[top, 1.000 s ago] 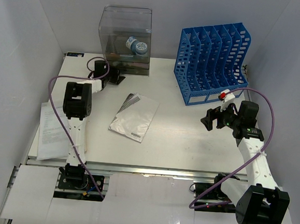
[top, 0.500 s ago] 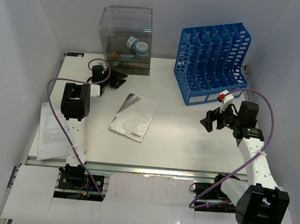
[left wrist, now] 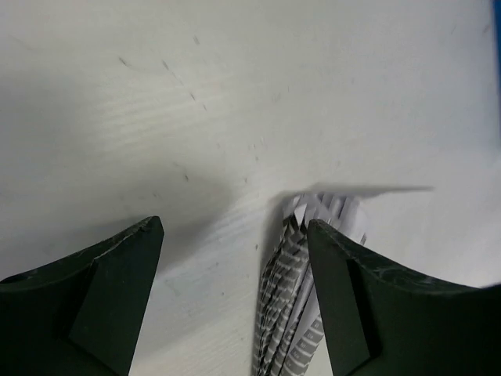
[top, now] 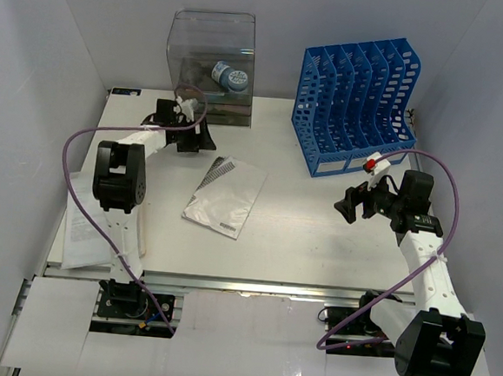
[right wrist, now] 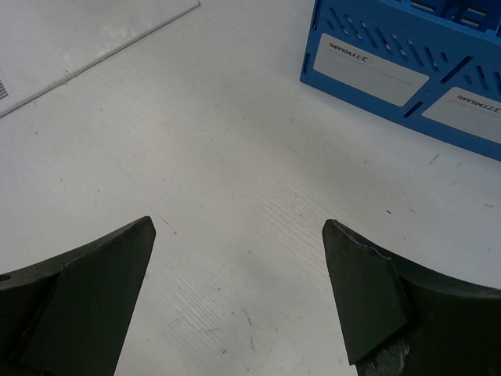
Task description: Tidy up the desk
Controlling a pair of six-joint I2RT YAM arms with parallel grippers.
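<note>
Centring the open left claw over the top corner of the booklet, upper-left of centre, looks wise before pinching, while the right claw hangs open over the white tabletop spanning mid-frame.

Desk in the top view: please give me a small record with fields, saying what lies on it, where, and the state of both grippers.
desk: white, things spread over it
booklet: flat, near the middle
loose sheets: flat, at the left edge
file rack: blue, upright, back right
clear box: at the back, left of centre, holds a blue and white round item
left gripper: open, at the booklet's far corner
right gripper: open, over bare desk before the file rack
</note>
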